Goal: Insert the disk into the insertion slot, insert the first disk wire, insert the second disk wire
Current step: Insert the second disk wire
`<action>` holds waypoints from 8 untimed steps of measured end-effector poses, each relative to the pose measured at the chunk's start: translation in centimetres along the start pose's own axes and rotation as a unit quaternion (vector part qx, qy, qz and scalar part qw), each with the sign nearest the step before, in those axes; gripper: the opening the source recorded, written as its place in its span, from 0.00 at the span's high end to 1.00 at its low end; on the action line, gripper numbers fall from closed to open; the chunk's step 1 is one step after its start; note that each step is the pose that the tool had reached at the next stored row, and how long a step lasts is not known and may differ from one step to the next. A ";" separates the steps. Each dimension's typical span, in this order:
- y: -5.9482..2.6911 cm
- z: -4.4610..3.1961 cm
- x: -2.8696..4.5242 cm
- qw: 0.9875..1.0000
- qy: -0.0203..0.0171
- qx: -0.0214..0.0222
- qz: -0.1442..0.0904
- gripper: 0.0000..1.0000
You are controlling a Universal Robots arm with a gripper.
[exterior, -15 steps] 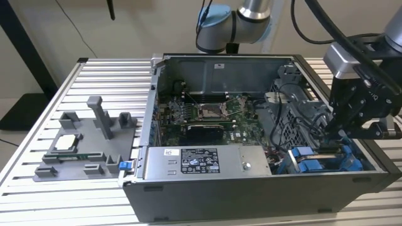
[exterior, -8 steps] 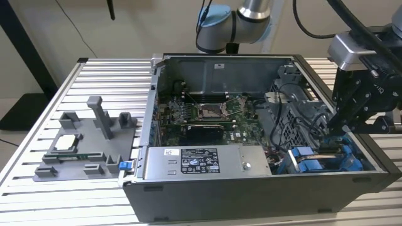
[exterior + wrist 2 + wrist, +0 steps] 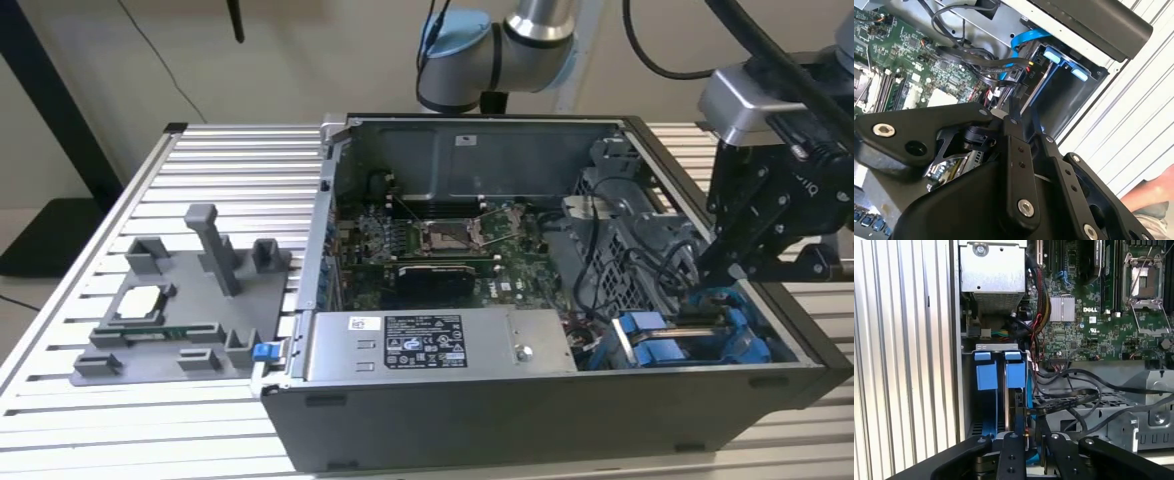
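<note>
My black gripper hangs over the front corner of the open computer case, on the exterior view's right. It hovers above the insertion slot, a bay with bright blue rails. In the first wrist view the disk's blue carrier tabs sit inside the slot, and the drive body is seen edge-on. The gripper is shut on the connector end of a black disk wire right beside the carrier. The second wrist view shows the gripper pinched together just under the bundled black wires and the blue tabs.
The grey power-supply box lies next to the bay. The motherboard and the perforated cage lie further in. A grey fixture with parts stands on the slatted table. A person's hand shows beside the case.
</note>
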State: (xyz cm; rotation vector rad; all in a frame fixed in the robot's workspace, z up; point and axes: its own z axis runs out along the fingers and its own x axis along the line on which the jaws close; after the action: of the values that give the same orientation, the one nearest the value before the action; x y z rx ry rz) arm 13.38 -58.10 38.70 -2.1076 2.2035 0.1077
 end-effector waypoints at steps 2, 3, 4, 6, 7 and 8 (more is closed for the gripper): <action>0.00 -0.28 -0.03 1.000 0.000 0.000 0.000 0.00; 0.00 -0.42 -0.05 1.000 0.000 0.000 0.000 0.00; -0.01 -0.52 -0.06 1.000 0.000 0.000 0.000 0.00; -0.01 -0.55 -0.06 1.000 0.000 0.000 0.000 0.00; -0.01 -0.55 -0.06 1.000 0.000 0.000 0.000 0.00; -0.01 -0.58 -0.07 1.000 0.000 0.000 0.000 0.00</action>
State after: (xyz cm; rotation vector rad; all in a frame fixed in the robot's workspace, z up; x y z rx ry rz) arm 13.38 -58.10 39.28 -2.1075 2.2032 0.1081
